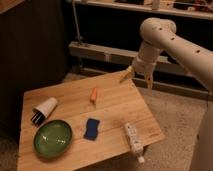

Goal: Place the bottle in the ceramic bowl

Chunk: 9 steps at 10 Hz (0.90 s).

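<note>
The bottle (pixel 133 139) is small, whitish and translucent, and lies on its side near the front right corner of the wooden table (pixel 115 107), cap toward the front edge. The ceramic bowl (pixel 53 137) is shallow and glossy green, and sits empty at the front left of the table. My gripper (pixel 128 74) hangs above the table's far right edge, well behind the bottle and far from the bowl. It holds nothing that I can see.
A white paper cup (pixel 44 110) with dark contents lies on its side behind the bowl. A blue sponge (pixel 91 128) lies between the bowl and the bottle. A small orange item (pixel 93 94) lies mid-table. Metal shelving (pixel 100 50) stands behind the table.
</note>
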{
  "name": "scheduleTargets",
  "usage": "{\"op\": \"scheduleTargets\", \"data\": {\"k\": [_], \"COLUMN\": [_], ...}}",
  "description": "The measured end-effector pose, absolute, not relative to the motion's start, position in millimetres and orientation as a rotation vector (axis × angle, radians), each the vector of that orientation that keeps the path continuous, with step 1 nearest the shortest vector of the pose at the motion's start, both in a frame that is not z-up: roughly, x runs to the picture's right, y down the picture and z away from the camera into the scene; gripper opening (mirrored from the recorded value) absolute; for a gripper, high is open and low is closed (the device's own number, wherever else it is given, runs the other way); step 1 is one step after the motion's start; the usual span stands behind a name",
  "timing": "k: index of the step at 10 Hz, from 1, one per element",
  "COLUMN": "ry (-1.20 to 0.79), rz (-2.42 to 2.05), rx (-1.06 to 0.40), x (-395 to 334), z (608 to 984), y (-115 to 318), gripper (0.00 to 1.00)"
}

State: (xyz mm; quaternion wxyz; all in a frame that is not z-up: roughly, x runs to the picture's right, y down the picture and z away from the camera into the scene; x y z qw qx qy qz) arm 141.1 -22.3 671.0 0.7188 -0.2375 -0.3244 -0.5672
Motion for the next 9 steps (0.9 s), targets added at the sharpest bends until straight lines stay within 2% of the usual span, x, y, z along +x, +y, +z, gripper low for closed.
{"op": "scheduleTargets", "data": {"k": [5,9], "ry": [-0.664,-0.624], "rz": [-1.344,-1.422], "rx": [-0.497,-0.447], "x": [125,111], "z": [673,667], "y": [-20,6], "gripper": [0.80,0.80]}}
